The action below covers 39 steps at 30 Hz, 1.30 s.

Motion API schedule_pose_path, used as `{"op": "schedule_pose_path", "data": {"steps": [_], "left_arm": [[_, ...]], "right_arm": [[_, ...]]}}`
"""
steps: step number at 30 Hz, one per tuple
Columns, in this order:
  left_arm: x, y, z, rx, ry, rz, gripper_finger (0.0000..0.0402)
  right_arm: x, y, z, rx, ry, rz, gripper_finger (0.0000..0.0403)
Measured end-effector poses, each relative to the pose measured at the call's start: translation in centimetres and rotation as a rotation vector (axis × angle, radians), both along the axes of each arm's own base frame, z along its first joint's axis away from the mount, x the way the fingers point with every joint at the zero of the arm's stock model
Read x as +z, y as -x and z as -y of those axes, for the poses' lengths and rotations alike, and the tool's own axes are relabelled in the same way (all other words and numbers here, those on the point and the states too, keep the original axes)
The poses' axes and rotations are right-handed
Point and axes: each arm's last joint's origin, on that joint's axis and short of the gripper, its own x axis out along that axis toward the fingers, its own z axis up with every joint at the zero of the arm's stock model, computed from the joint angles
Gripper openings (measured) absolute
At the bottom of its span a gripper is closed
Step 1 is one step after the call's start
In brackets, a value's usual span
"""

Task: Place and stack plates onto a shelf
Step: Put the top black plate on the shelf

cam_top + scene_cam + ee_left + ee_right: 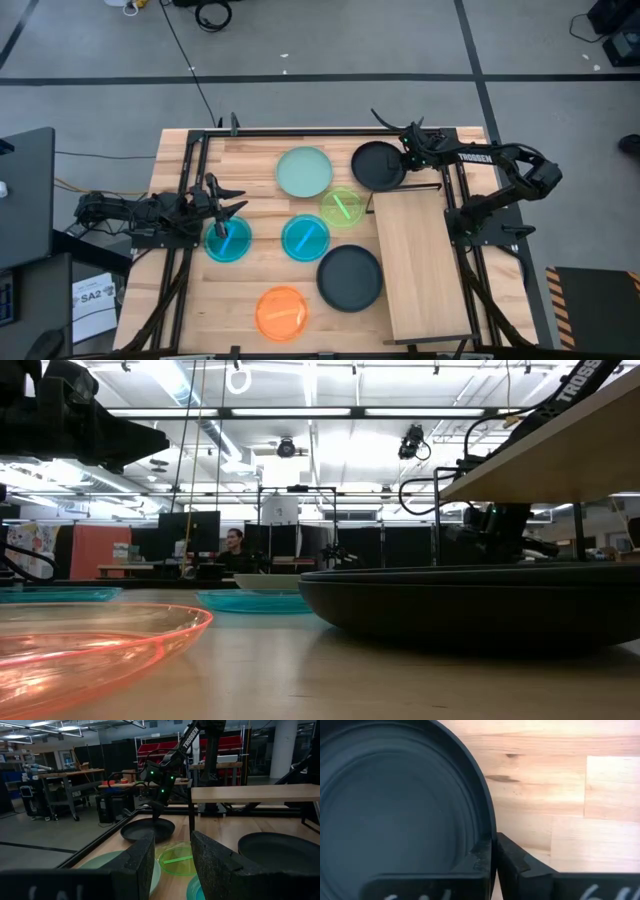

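Note:
My right gripper (408, 153) is shut on the far black plate (376, 166), near the table's far edge. The shelf (420, 265), a raised light-wood board, runs along the right side and carries nothing. My left gripper (232, 202) hangs open just beyond a cyan plate (228, 240) and touches nothing. On the tabletop lie the mint plate (304, 172), lime plate (342, 207), second cyan plate (305, 237), second black plate (350, 278) and orange plate (281, 312). My right gripper (492, 845) pinches the far black plate's rim (489, 827) on its right side. One finger (477, 862) is inside the plate and the other (515, 862) outside. The fingers come from above, pointing down. The plate looks level by the table's far edge (148, 831).
A black frame rail (300, 131) borders the far edge and rails run down both sides. The shelf stands on legs above the tabletop (560, 455). Bare wood shows left of the orange plate (200, 310). A person sits far behind the table (236, 545).

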Motion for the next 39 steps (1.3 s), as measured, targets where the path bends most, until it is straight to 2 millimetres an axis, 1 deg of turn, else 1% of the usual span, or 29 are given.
{"op": "schedule_pose_path", "data": {"steps": [3,6,9,13,27,36,39], "left_arm": [[0.0,0.0,0.0,0.0,0.0,0.0,0.0137],[0.0,0.0,0.0,0.0,0.0,0.0,0.0137],[0.0,0.0,0.0,0.0,0.0,0.0,0.0137],[0.0,0.0,0.0,0.0,0.0,0.0,0.0137],[0.0,0.0,0.0,0.0,0.0,0.0,0.0137],[0.0,0.0,0.0,0.0,0.0,0.0,0.0137],[0.0,0.0,0.0,0.0,0.0,0.0,0.0137]], "right_arm": [[0.0,0.0,0.0,-0.007,0.0,0.004,0.0023],[0.0,0.0,0.0,-0.009,0.003,0.008,0.0015],[0.0,0.0,0.1,-0.011,0.005,0.009,0.0015],[0.6,0.3,0.1,-0.02,0.023,0.024,0.0015],[4.5,1.8,-0.5,-0.06,0.182,0.141,0.0015],[7.3,3.5,-1.0,-0.108,0.301,0.234,0.0015],[8.2,4.0,-1.2,-0.107,0.339,0.292,0.0015]]}}
